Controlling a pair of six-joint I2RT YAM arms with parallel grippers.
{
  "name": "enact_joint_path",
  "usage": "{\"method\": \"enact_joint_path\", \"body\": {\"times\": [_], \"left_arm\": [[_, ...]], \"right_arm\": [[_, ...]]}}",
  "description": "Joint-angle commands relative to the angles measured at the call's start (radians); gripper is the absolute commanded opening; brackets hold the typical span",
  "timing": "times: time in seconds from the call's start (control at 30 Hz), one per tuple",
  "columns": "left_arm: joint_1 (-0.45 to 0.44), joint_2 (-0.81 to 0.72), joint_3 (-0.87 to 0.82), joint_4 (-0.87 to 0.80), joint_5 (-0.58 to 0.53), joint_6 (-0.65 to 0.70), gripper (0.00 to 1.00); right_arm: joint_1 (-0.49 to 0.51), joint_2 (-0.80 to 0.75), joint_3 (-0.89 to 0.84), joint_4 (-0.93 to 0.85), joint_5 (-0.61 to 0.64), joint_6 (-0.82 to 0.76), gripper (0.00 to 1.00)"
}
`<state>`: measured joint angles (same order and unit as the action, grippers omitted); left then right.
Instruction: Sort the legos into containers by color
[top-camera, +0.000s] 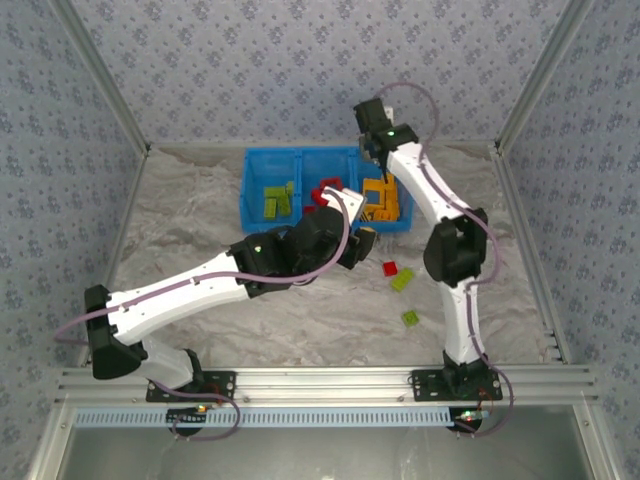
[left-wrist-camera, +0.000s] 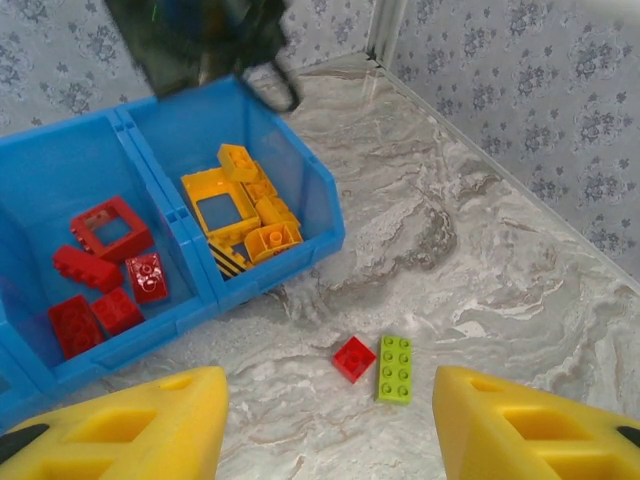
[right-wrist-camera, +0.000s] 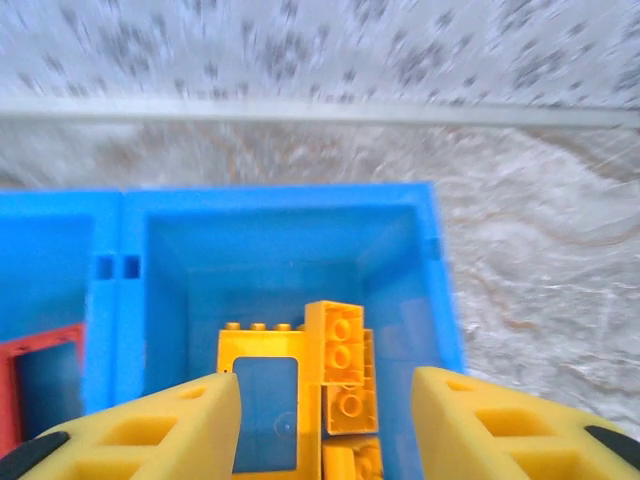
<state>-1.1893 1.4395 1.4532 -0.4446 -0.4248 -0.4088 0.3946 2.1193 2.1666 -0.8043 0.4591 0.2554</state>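
Marbled table (left-wrist-camera: 480, 230) under both arms, blue bin (left-wrist-camera: 310, 215) ahead-left of my left gripper (left-wrist-camera: 330, 420), whose fingers stand apart and empty, right gripper (right-wrist-camera: 325, 400) likewise spread, empty, above the orange-yellow compartment (right-wrist-camera: 280, 250); risk: red brick (left-wrist-camera: 354, 358) and lime brick (left-wrist-camera: 395, 368) just ahead of the left fingers lie side by side, so one pinch may take both and missort.

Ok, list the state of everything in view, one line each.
left gripper: jaws open, empty.
right gripper: jaws open, empty, over the bin's right compartment.
blue bin: upright, sorted bricks in all three compartments.
loose red brick: on the table, unsorted.
lime brick: beside it, unsorted.
second lime brick: apart, unsorted.
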Motion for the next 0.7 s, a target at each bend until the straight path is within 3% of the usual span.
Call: {"method": "enact_joint_path", "body": {"times": [0.0, 0.23, 0.4, 0.57, 0.67], "left_arm": [[0.008, -0.035, -0.023, 0.001, 0.04, -0.02, 0.56], [0.025, 0.031, -0.095, 0.036, 0.227, -0.007, 0.56], [0.028, 0.122, -0.146, 0.104, 0.331, -0.01, 0.56], [0.03, 0.249, -0.133, 0.153, 0.388, 0.002, 0.57], [0.03, 0.342, -0.099, 0.164, 0.422, 0.005, 0.58]], "right_arm": [[-0.013, -0.168, -0.108, -0.009, -0.029, 0.055, 0.49], [-0.004, -0.682, -0.532, -0.018, -0.258, 0.141, 0.52], [0.015, -1.041, -0.768, -0.166, -0.454, 0.202, 0.55], [0.015, -1.325, -0.893, -0.272, -0.75, 0.218, 0.6], [0.016, -1.411, -0.903, -0.337, -0.815, 0.214, 0.62]]}}
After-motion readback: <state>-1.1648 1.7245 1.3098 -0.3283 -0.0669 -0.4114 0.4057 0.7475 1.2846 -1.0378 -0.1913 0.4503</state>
